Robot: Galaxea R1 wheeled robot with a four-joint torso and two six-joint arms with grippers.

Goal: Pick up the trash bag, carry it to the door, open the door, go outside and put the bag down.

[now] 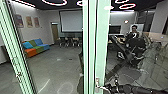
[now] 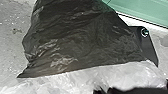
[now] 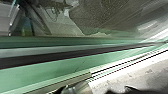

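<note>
A black trash bag [image 2: 82, 40] spreads large and close in the left wrist view, creased and shiny, over a pale floor. Pale, see-through plastic runs along its edge, and my left gripper [image 2: 125, 90] is shut on the bag. In the head view my right gripper [image 1: 106, 88] reaches in from the right, close beside the handle [image 1: 97, 83] on the pale green door frame [image 1: 101, 45]; I cannot tell whether they touch. The right wrist view shows the green frame [image 3: 50, 70] running slantwise, with my right gripper [image 3: 77, 88] against its edge.
Another green upright [image 1: 15, 47] stands at the left. Beyond it are a colourful sofa [image 1: 36, 47], chairs [image 1: 70, 42] and a projection screen [image 1: 71, 21]. A person [image 1: 135, 37] is at the right behind glass, near a dark jointed rig [image 1: 122, 53].
</note>
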